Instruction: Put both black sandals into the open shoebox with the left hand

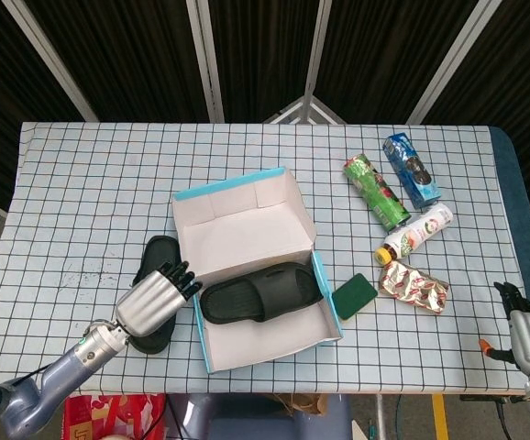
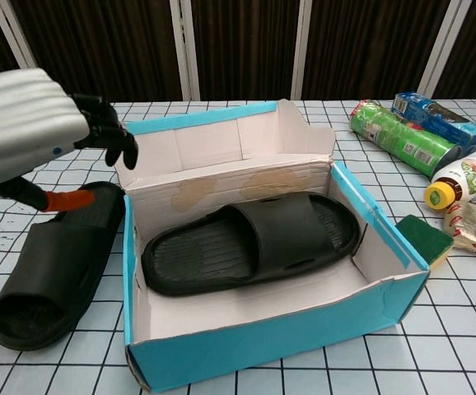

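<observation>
I see the open blue-and-white cardboard shoebox [image 1: 256, 266] standing near the front edge of the checked-cloth surface [image 1: 91, 183], its lid flap raised toward the back; one black rubber slide sandal [image 2: 250, 243] lies flat inside it on the box floor, sole down, lengthwise across the box; the second black rubber slide sandal [image 2: 57, 263] lies on the surface just beside the box's left wall, outside it; my left hand [image 1: 153, 298] hovers over that second sandal, silver back up, dark fingers [image 2: 106, 132] apart and loosely bent, grasping nothing; whether it touches the sandal I cannot tell; my right hand [image 1: 524, 321] shows only at the front right corner, off the surface's edge, fingers apart and holding nothing; toward the right edge lie a green cylindrical snack can [image 1: 375, 191], a blue biscuit packet [image 1: 410, 170], a white bottle with a yellow cap [image 1: 415, 231] and a crinkled foil pouch [image 1: 414, 286]; a green sponge [image 1: 354, 295] sits just beside the box's right wall.
</observation>
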